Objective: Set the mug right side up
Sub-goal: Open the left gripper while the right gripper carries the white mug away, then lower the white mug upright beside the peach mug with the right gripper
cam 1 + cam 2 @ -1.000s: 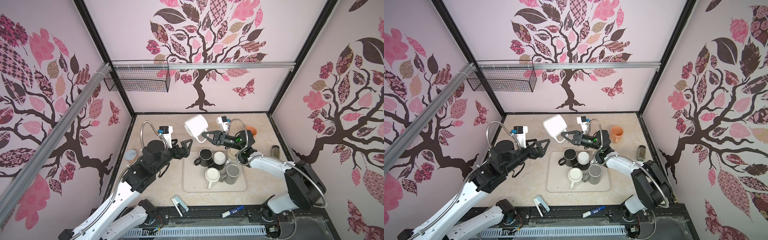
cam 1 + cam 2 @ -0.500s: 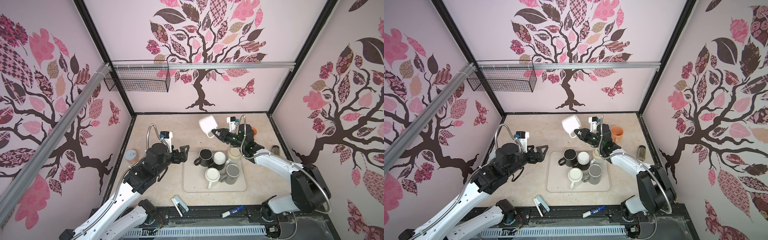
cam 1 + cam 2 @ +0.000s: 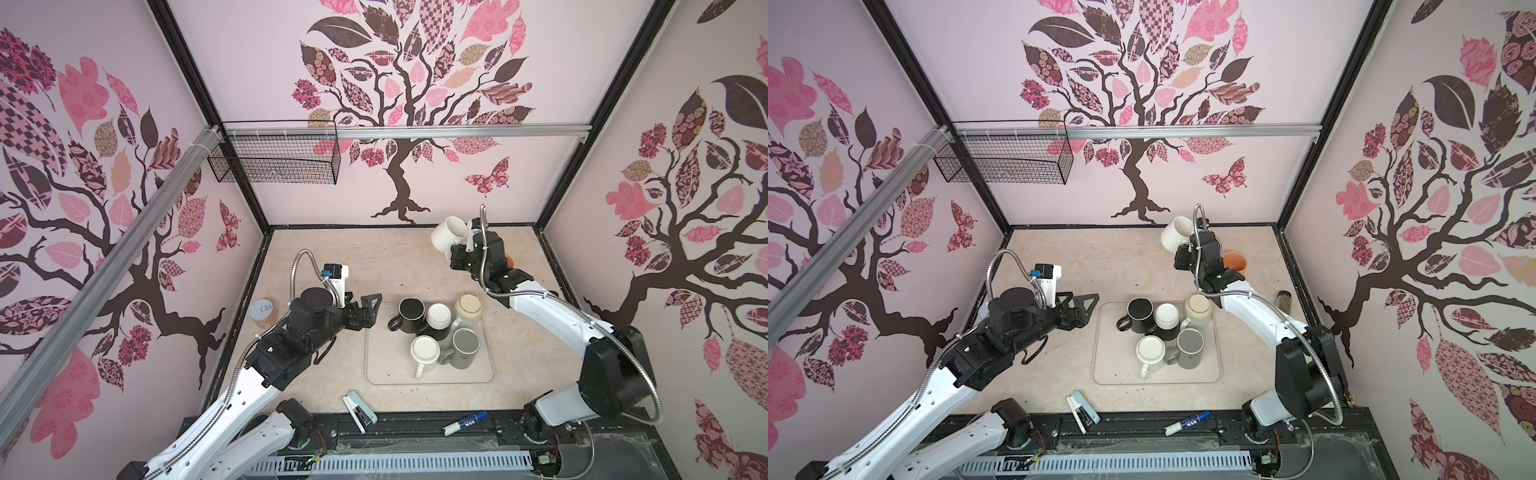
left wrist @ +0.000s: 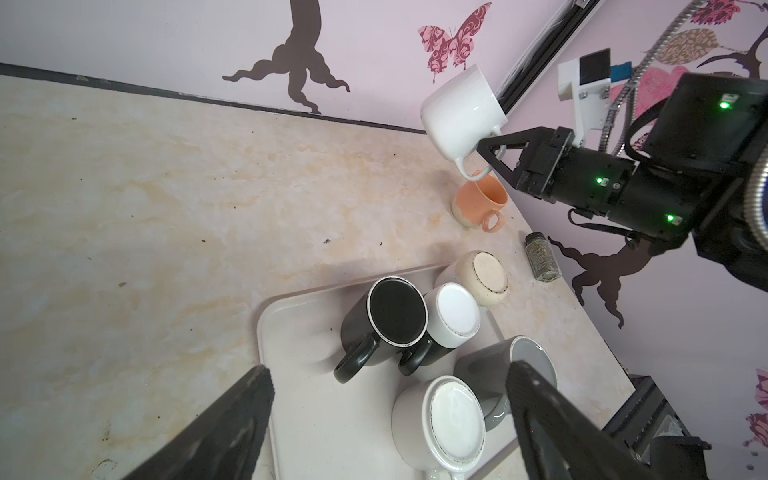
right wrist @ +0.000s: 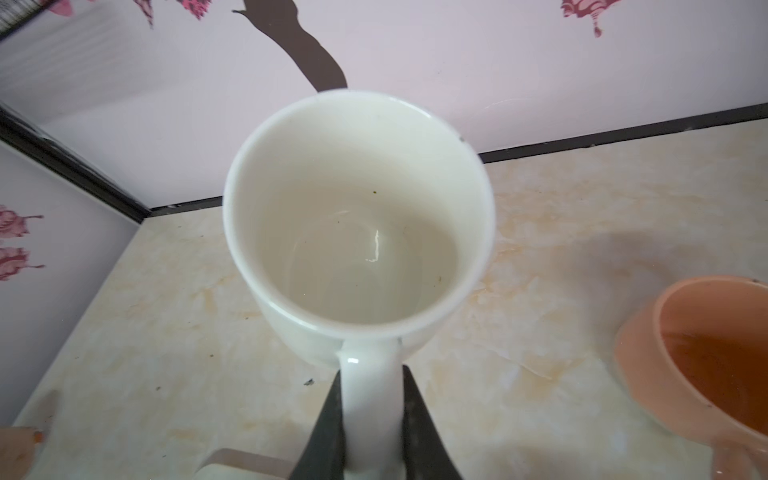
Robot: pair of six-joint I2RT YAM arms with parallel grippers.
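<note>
Left: left tool (image 3: pixel 368 305) spread wide and empty, well above the table by the left edge of the tray (image 3: pixel 386 372). Tray mugs (image 3: pixel 424 353) fill most of the tray; nothing touches them.

Right of centre, far back: mug (image 3: pixel 446 235) is off the table (image 3: pixel 332 266), carried by the right tool (image 5: pixel 372 372), which is clenched on the handle with one finger on each side.

Axis: tilted, not plumb. The mouth looks up and back toward the right wrist, whose camera sees straight to the inside bottom. The base points down and away from the arm, toward the back wall.

Judgement: the flip looks mostly done. What remains is to level the axis and lower the base onto the bare table beneath. Height above the table is hard to read from overhead; probably well clear.

Far right: orange mug (image 3: pixel 1235 262), mouth up, near the right wrist. The set-down spot should keep off it. The right arm has the mug; the left is well apart.
</note>
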